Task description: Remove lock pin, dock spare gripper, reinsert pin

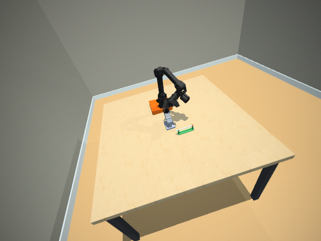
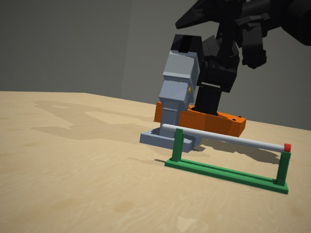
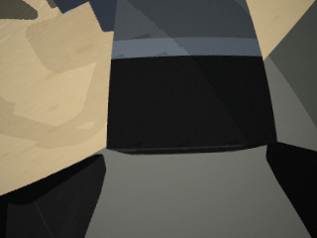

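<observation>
The grey mount (image 1: 170, 126) (image 2: 160, 143) stands on the table with a leaning socket (image 2: 173, 91). The spare gripper (image 2: 179, 63) (image 3: 190, 101), a grey body with a black end, sits in the socket in line with it. A yellow spot (image 2: 190, 89) shows at the socket's side. The lock pin (image 1: 184, 127) (image 2: 226, 137), a white rod with a red head, lies across both posts of the green rack (image 1: 186, 131) (image 2: 226, 174), outside the socket. My gripper (image 3: 186, 157) is open and empty, its fingers drawn back above the spare gripper's black end, clear of it.
The arm's orange base (image 1: 156, 106) (image 2: 196, 123) stands behind the mount. The arm (image 1: 169, 75) arches above it, with its wrist parts low over the mount's right side in the exterior view. The green rack stands close in front of the mount.
</observation>
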Robot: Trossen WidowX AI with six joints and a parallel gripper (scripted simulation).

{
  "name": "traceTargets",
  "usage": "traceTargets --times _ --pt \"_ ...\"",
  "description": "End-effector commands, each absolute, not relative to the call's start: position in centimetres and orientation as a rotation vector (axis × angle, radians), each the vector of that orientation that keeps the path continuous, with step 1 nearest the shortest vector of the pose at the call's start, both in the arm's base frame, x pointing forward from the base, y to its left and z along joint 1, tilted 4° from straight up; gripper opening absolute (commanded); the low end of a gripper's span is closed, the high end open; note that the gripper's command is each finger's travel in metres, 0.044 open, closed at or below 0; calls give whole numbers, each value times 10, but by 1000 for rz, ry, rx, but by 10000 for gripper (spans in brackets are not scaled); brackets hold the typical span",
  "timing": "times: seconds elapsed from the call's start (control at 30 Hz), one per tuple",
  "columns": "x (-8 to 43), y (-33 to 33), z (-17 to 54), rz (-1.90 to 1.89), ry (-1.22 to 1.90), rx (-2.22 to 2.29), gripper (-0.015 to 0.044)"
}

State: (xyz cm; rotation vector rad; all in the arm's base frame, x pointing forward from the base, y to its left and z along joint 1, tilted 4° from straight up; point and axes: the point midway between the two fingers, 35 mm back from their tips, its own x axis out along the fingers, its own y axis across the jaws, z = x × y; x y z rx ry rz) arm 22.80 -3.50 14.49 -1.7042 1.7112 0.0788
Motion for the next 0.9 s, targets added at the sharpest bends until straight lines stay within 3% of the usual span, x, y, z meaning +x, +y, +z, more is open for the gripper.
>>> traceTargets --times 0.0,0.87 --pt "224 -35 153 78 1710 -1702 440" --pt "216 -45 202 113 1657 -1734 440"
